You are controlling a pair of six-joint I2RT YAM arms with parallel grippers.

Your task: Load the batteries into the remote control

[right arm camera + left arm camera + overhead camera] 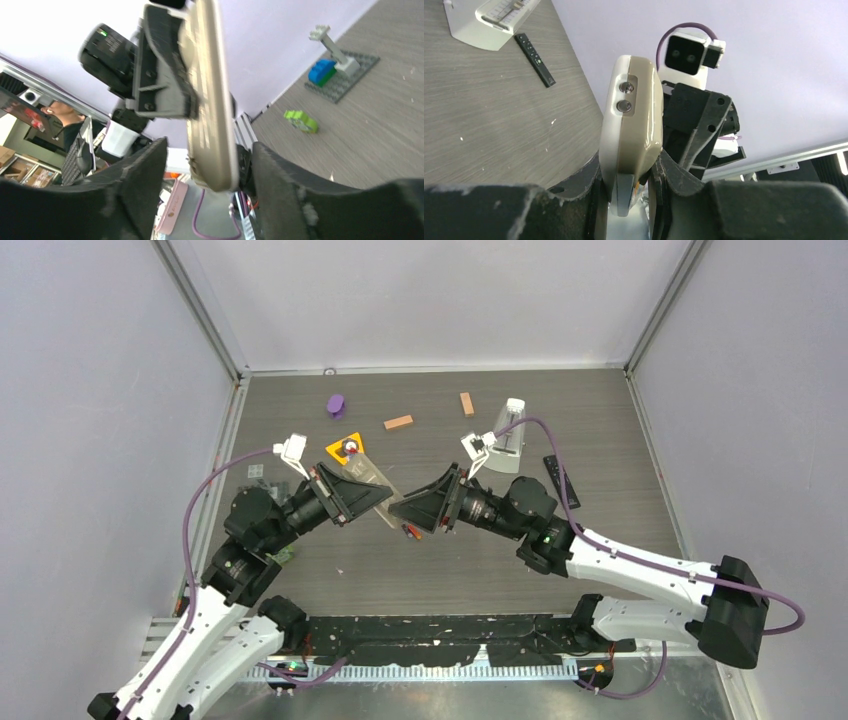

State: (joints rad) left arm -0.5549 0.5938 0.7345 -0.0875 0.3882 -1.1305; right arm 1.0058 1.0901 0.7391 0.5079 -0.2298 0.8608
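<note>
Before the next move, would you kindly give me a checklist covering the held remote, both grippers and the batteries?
1. Left gripper clamps the beige-and-white plastic remote by one end: ok.
2. Right gripper is open, one finger on each side of the remote and not clamping it: ok.
3. Right gripper carries a battery to insert: not ok, nothing is held.
4. The tiny red and dark cylindrical batteries are located, lying on the grey wood-grain table just below the two grippers: ok.
5. Battery compartment open and reachable: cannot tell, no view shows it.
</note>
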